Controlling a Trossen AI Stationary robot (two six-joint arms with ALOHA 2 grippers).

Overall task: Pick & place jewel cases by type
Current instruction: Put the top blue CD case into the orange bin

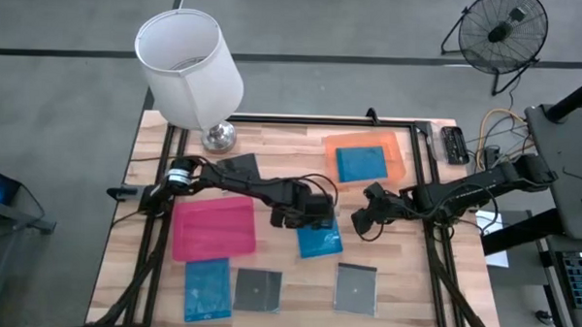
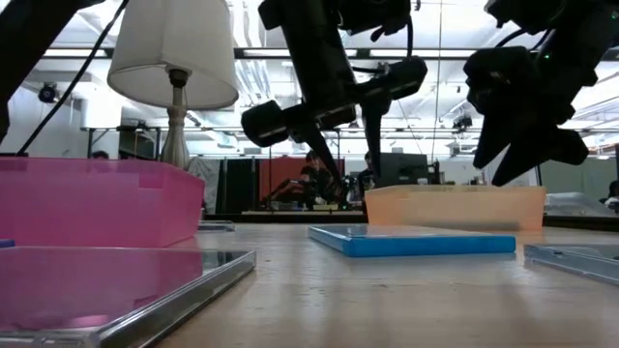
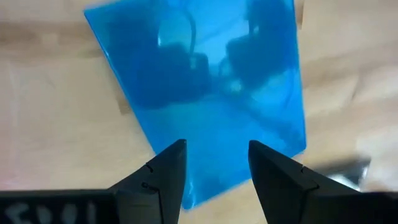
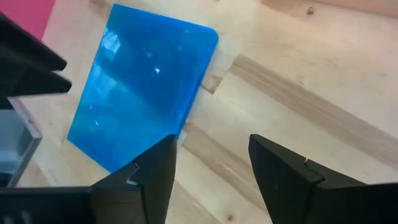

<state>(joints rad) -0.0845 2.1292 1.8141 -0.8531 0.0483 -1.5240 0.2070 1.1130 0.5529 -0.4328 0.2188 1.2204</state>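
Both dark arms hung over the wooden counter (image 1: pixel 122 274) in the high view, the left gripper (image 1: pixel 313 216) above a translucent blue jewel case (image 1: pixel 319 240) lying flat at mid-counter and the right gripper (image 1: pixel 364 218) just beside it, while another blue case (image 1: pixel 361 163) lay in the orange tray (image 1: pixel 396 148). Level across the counter, the blue jewel case (image 2: pixel 416 241) showed as a thin slab with nothing touching it. Each wrist view showed its own fingers parted and empty over that glossy square case (image 3: pixel 205 81) (image 4: pixel 143 93); a clean grasp would likely mean settling on one arm and closing squarely across an edge.

Translucent blue jewel cases (image 1: pixel 319 240), dark grey cases (image 1: pixel 257 290), a pink tray (image 1: pixel 214 229), an orange tray (image 1: pixel 396 148), a white lampshade (image 1: pixel 190 65)
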